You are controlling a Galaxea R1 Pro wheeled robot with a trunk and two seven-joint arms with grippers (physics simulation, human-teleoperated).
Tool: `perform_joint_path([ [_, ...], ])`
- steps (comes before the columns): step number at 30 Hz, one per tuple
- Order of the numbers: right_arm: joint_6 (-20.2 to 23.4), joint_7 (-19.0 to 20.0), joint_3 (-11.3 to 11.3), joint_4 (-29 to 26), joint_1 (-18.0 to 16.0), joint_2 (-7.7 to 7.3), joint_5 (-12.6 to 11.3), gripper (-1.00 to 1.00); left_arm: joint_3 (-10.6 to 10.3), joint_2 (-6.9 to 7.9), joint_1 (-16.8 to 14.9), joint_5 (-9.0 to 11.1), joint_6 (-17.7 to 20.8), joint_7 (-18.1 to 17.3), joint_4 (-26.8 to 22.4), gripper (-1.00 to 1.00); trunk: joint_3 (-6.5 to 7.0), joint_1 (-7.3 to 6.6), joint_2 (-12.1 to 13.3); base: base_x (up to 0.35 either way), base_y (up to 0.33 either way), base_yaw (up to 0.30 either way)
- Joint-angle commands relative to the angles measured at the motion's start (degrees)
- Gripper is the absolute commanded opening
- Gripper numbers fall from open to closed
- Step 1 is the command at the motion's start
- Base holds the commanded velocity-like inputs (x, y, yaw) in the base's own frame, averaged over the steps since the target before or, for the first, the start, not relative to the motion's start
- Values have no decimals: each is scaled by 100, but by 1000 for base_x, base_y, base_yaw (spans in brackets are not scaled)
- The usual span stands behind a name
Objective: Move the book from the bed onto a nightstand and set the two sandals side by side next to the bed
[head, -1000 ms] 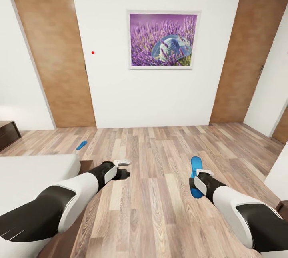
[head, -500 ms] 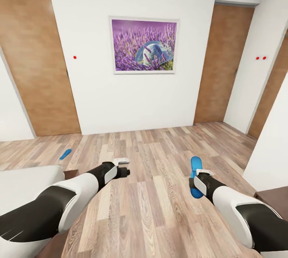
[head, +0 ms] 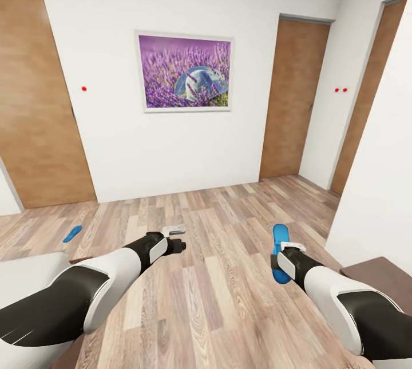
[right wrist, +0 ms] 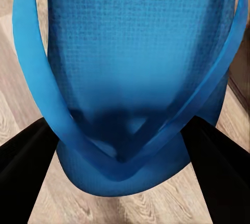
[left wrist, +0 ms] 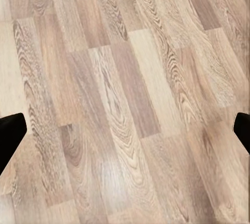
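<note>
One sandal (head: 280, 252) rides in the right gripper (head: 281, 250), lower right of centre in the head view, sole upright and its toe pointing back toward the robot; in the right wrist view the fingers (right wrist: 26, 169) are clamped on the sandal (right wrist: 130, 78) near the point where its straps meet, a hold that likely keeps it from swinging in transit. The other sandal (head: 72, 234) lies flat on the floor (head: 229, 277) at the left edge of the head view, just beyond the bed's (head: 28, 272) pale corner at lower left, so it probably marks where the pair should end up. The left gripper (head: 178, 238) hangs free over bare planks, fingers (left wrist: 11, 133) spread wide and holding nothing, presumably kept ready. A dark nightstand (head: 380, 274) corner shows at lower right.
</note>
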Motion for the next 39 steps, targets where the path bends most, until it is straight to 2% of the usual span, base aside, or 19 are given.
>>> perform_joint_path([
  [1, 38, -22, 49, -14, -1, -2, -53, -100, -44, -3, -7, 61, 9, 17, 8, 100, 20, -23, 38, 0, 0, -188],
  [12, 42, -26, 58, -14, -1, -2, -53, -100, -44, 2, -7, 61, 7, 17, 8, 100, 294, -264, 479, 0, 0, -161],
  [26, 49, -28, 58, -14, -1, -2, -45, -100, -44, 2, -7, 61, 2, 17, 8, 100, 541, -572, 1041, 0, 0, 19],
  [39, 57, -28, 58, -14, -1, -2, -44, -100, -44, 5, 1, 61, -2, 17, 8, 100, 465, -572, 1041, 58, 0, 142],
])
